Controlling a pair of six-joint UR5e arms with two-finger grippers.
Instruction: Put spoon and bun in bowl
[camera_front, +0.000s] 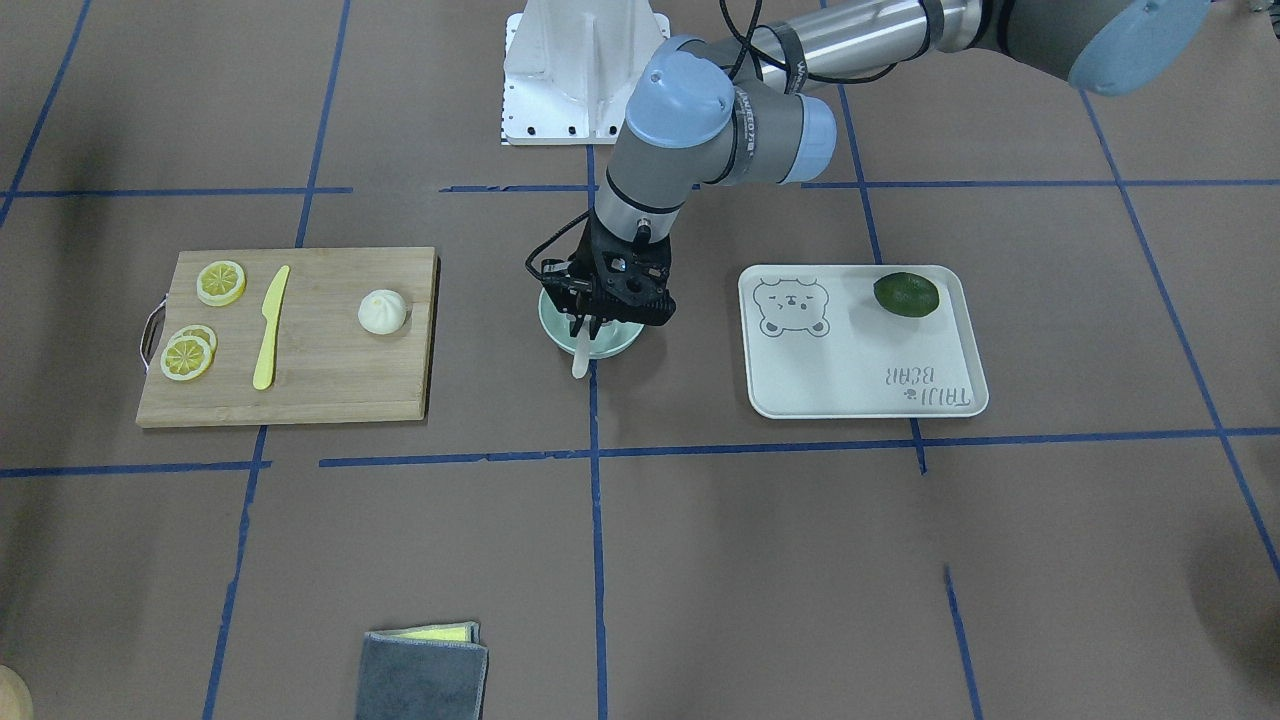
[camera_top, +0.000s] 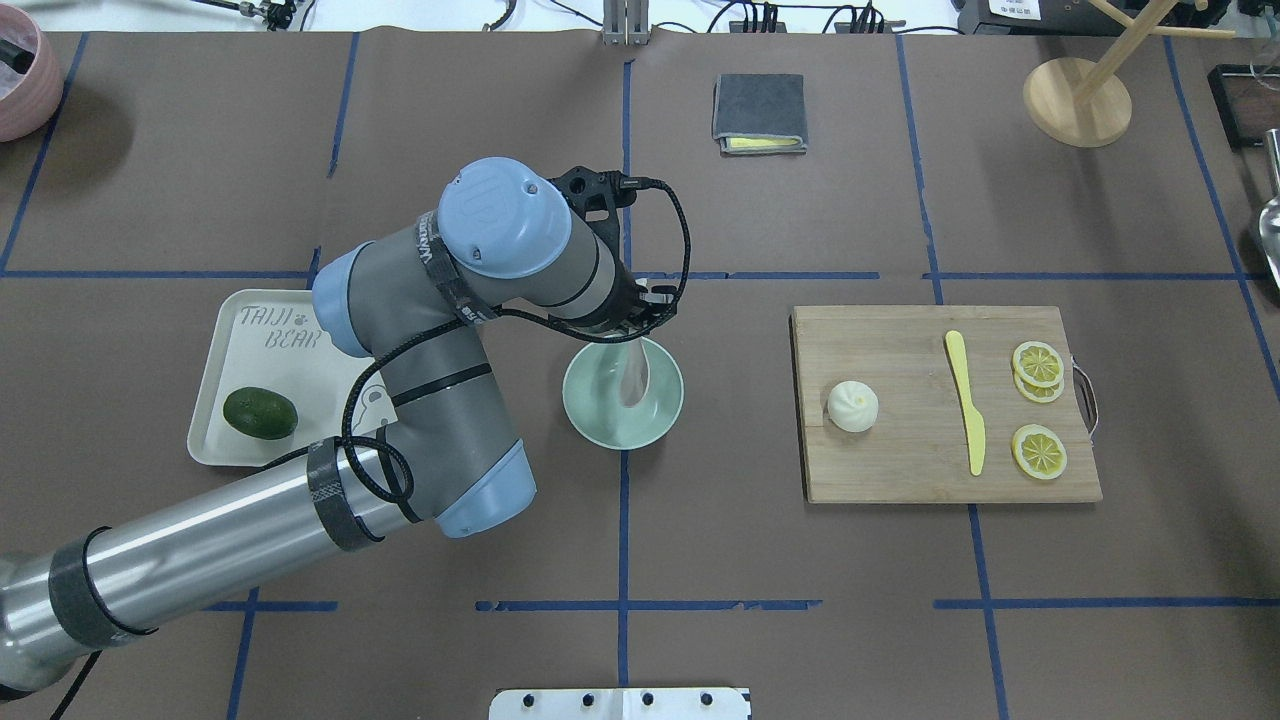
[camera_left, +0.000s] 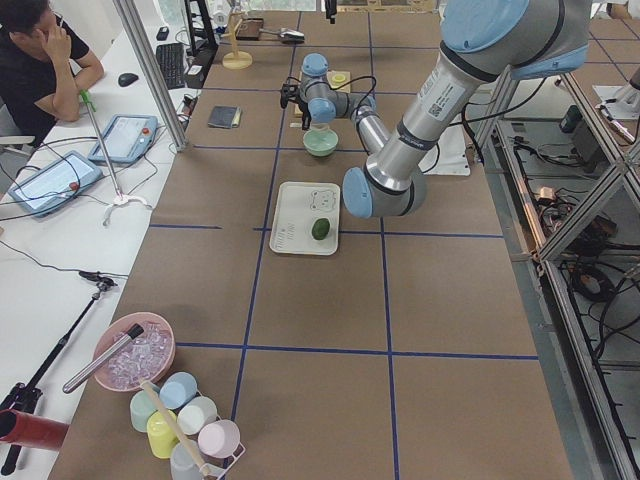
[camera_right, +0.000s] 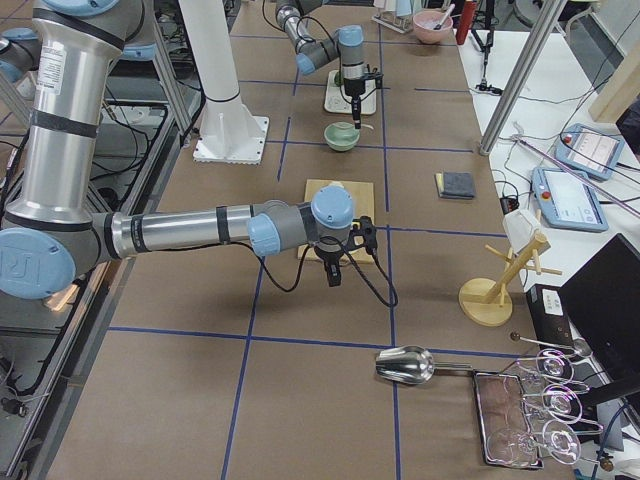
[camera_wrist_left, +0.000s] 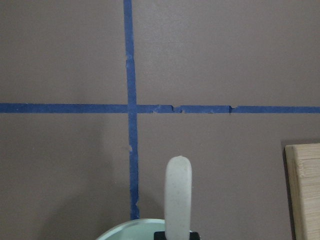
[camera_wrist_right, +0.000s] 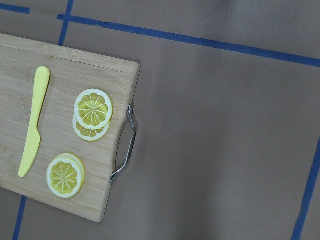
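My left gripper (camera_front: 596, 322) is shut on the off-white spoon (camera_front: 580, 356) and holds it over the mint-green bowl (camera_front: 620, 343) at the table's middle. From overhead the spoon (camera_top: 633, 375) hangs inside the bowl's (camera_top: 600, 420) outline. The left wrist view shows the spoon (camera_wrist_left: 178, 195) sticking out past the bowl's rim (camera_wrist_left: 125, 229). The white pleated bun (camera_front: 382, 311) sits on the wooden cutting board (camera_front: 330, 375), also seen overhead (camera_top: 852, 406). My right gripper (camera_right: 333, 272) hovers by the board's handle end; I cannot tell if it is open.
On the board lie a yellow knife (camera_top: 965, 400) and lemon slices (camera_top: 1038, 363). A white bear tray (camera_top: 290, 360) holds a dark green fruit (camera_top: 260, 413). A folded grey cloth (camera_top: 759, 113) and a wooden stand (camera_top: 1078, 100) sit at the far side.
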